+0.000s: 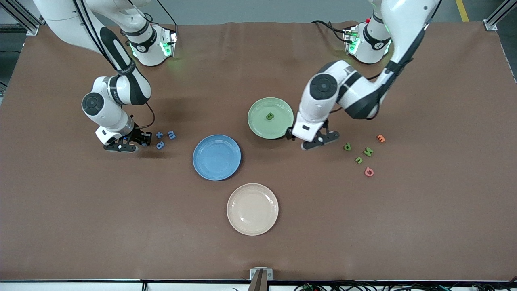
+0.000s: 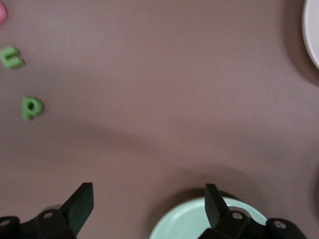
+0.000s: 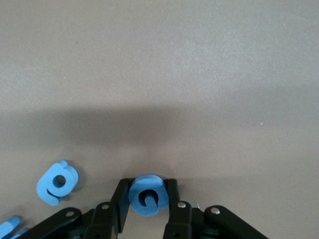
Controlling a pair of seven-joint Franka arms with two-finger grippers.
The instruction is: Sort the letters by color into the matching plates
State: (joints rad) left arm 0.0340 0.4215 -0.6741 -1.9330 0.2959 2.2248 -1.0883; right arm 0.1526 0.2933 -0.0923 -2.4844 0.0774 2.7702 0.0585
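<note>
My right gripper (image 1: 135,142) is low at the table toward the right arm's end, shut on a round blue letter (image 3: 145,195). Three more blue letters (image 1: 160,144) lie beside it; two show at least partly in the right wrist view (image 3: 56,183). The blue plate (image 1: 217,157) is empty. The pale green plate (image 1: 270,118) holds one green letter (image 1: 269,116). My left gripper (image 1: 311,141) is open and empty, raised beside the green plate's rim (image 2: 189,219). Three green letters lie toward the left arm's end: a p (image 1: 347,146), a w (image 1: 368,151) and a u (image 1: 358,160). The p (image 2: 32,107) and the u (image 2: 11,56) also show in the left wrist view.
A beige plate (image 1: 252,209) sits nearer the front camera than the blue plate. An orange letter (image 1: 380,138) and a pink letter (image 1: 368,171) lie among the green letters. The brown mat (image 1: 404,226) covers the table.
</note>
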